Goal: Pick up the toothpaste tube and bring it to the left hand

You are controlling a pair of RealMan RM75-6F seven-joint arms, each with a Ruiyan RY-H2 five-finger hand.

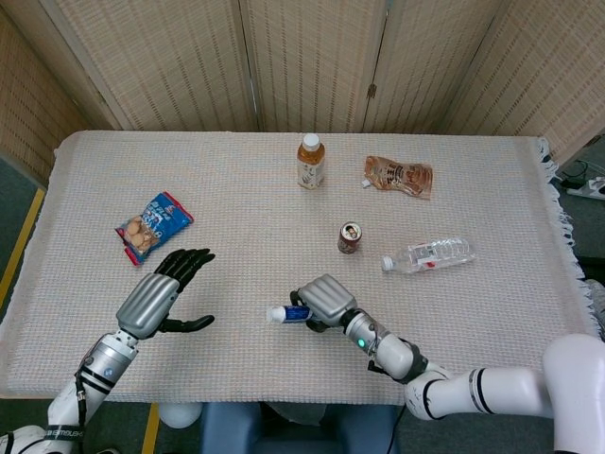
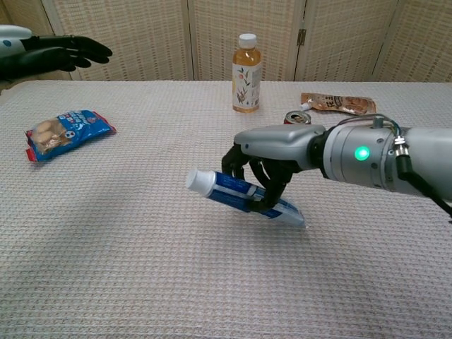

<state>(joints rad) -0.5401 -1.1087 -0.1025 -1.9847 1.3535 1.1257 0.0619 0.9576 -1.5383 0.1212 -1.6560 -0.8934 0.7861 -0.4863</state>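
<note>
Chest view shows our right hand clamped around the toothpaste tube, holding it above the woven tablecloth near the table's middle. The tube lies almost level, its white cap pointing toward our left hand. That hand sits well apart, far to the left, fingers spread and holding nothing. We judge the tube must travel down, to be set on the table.
</note>
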